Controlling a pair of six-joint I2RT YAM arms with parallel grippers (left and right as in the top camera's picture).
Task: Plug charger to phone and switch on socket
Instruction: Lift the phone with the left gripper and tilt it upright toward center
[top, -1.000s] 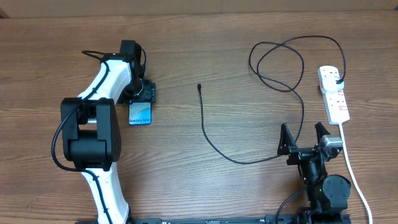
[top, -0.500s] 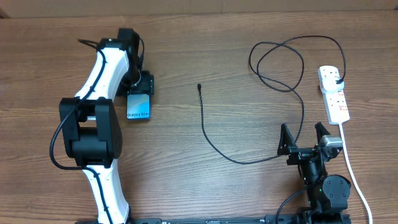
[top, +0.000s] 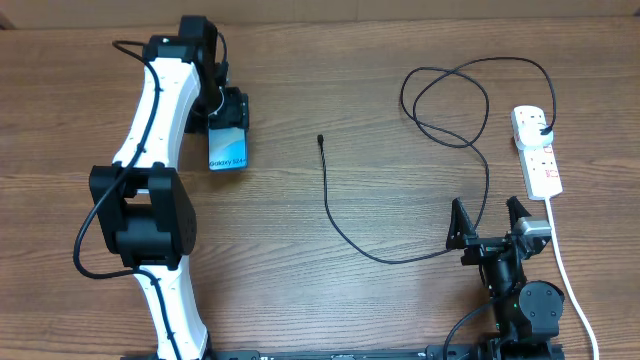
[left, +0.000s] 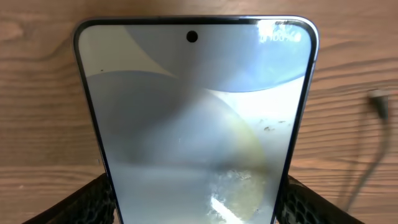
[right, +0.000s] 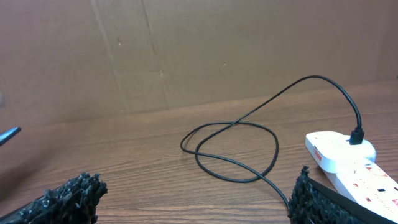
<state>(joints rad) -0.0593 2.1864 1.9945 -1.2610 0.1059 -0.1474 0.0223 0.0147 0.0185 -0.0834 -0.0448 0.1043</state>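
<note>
My left gripper (top: 232, 112) is shut on the phone (top: 227, 150), a slim smartphone with a lit blue screen, and holds it at the far left of the table. In the left wrist view the phone (left: 196, 118) fills the frame between my fingers (left: 196, 205). The charger (top: 340, 225), a thin black cable, runs from its loose tip (top: 320, 140) in the middle to a black plug in the socket (top: 538, 150), a white power strip at the right. My right gripper (top: 490, 222) is open and empty at the front right. The right wrist view shows the cable loops (right: 230, 152) and the socket (right: 348, 158).
A thick white cord (top: 570, 285) runs from the power strip toward the front right edge. A brown cardboard wall (right: 186, 50) stands behind the table.
My left gripper has carried the phone away from me and slightly right, toward the back of the table. The right arm and the cable have not moved.
</note>
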